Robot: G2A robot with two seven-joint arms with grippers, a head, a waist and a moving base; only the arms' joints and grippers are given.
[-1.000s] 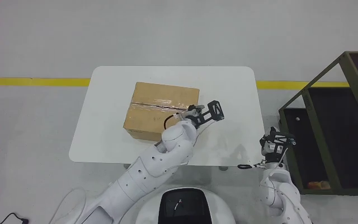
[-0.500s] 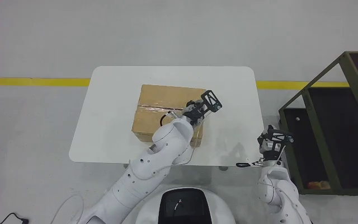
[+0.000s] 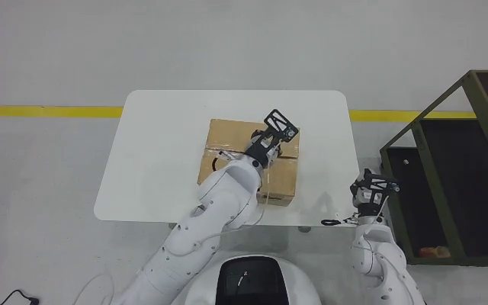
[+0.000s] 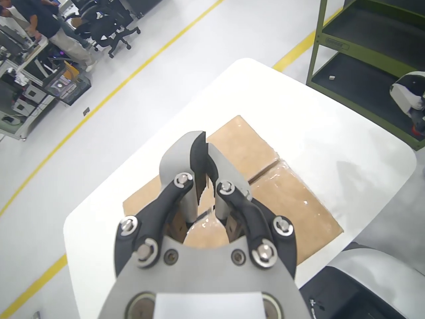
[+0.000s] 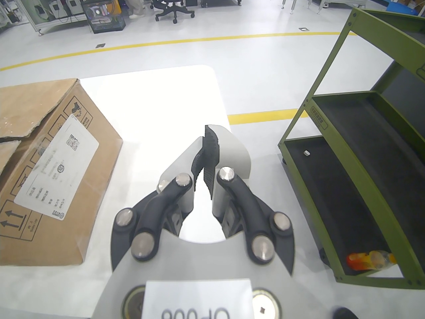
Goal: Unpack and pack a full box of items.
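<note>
The cardboard box (image 3: 229, 136) is seen at the centre of the white table (image 3: 152, 152), slightly right of the middle in the top view, with its flaps lying down and a glossy strip of tape (image 4: 265, 170) laid along the centre seam. In the right wrist view one flap edge at the far left of the frame looks ragged, but whether the tape is cut through cannot be told.

The left gripper (image 3: 280, 126) is held above the box's upper right corner, its fingers pressed together on nothing. The right gripper (image 3: 374, 187) is held off the table's lower right corner, between the table and the green shelf cart (image 3: 450, 183), likewise clenched and empty.

The task is judged to be at its very start. The box is not yet opened, and nothing is seen to be taken out. Opening the flaps, removing the contents and packing them back are all left to be done.
</note>
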